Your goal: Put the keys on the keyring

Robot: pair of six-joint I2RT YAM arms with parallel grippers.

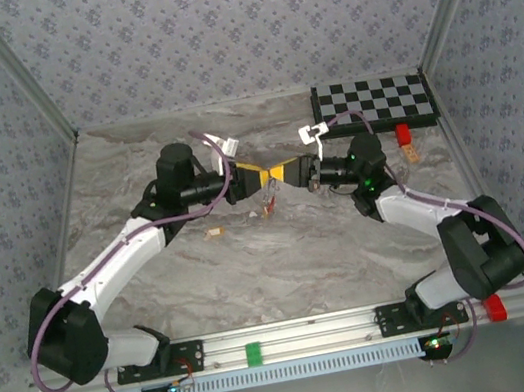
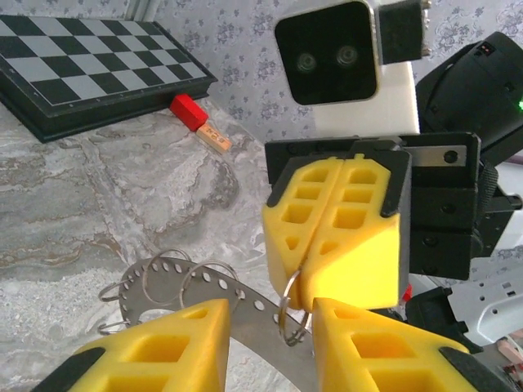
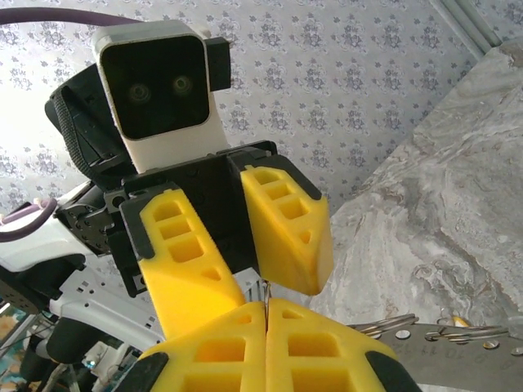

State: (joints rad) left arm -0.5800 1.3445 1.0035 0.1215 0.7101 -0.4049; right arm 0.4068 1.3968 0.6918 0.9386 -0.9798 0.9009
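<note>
"Top external view first: why do both arms meet over the middle of the table [image 1: 256,278]?"

"So one can hold while the other works. The chessboard [image 1: 373,103] sits in the far right corner, well apart, so there is bare marble beneath me."

"What is each gripper doing?"

"My right gripper [image 2: 306,273] is clenched on the keyring [image 2: 283,314]. It pinches the wire so that the loop hangs out of its tips toward the other arm. My left gripper [image 2: 270,318] faces it tip to tip with its jaws parted, and I see nothing gripped between them. The loop sits just beside one of them. I judge it is parted so it can take hold of the loop."

"And the curved metal strip [image 2: 237,314]?"

"It runs just below the left gripper, punched with holes, with a few spare wire rings on it. I cannot tell its purpose."

"The keys?"

"Neither looks threaded yet. The tan key [image 1: 214,233] lies on the table near the left arm. The orange key [image 1: 267,207] shows just below where the tips meet, too small to tell whether it lies or hangs."
</note>
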